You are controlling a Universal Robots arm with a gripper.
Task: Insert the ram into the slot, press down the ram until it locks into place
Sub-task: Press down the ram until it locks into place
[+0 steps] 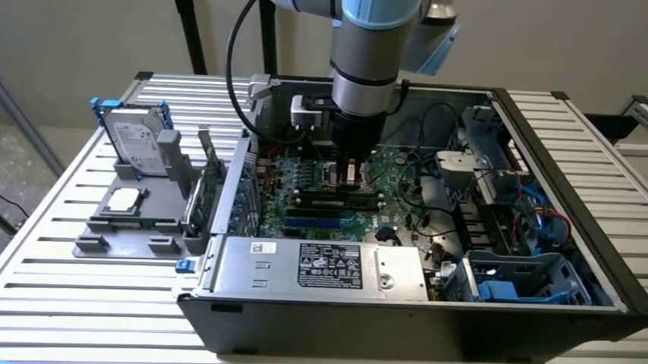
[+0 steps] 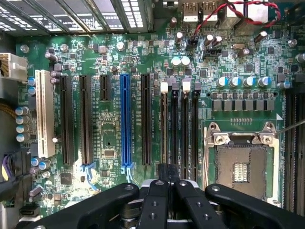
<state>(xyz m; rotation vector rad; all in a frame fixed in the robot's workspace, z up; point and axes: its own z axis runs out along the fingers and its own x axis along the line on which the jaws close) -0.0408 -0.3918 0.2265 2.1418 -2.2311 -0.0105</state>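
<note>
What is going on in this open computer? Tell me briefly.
A Universal Robots arm reaches down into the open black desktop computer case. Its gripper, fingers together, sits low over the green motherboard, at one end of the row of long black plastic memory slots. The long thin green ram stick appears to lie along one slot; whether it is locked cannot be seen.

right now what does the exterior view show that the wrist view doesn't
The exterior view adds the hard drive standing on the grey fixture, and the labelled power supply. The wrist view adds the empty processor socket and the white slot. Both share the green motherboard and the pincer over the black memory slots.
</note>
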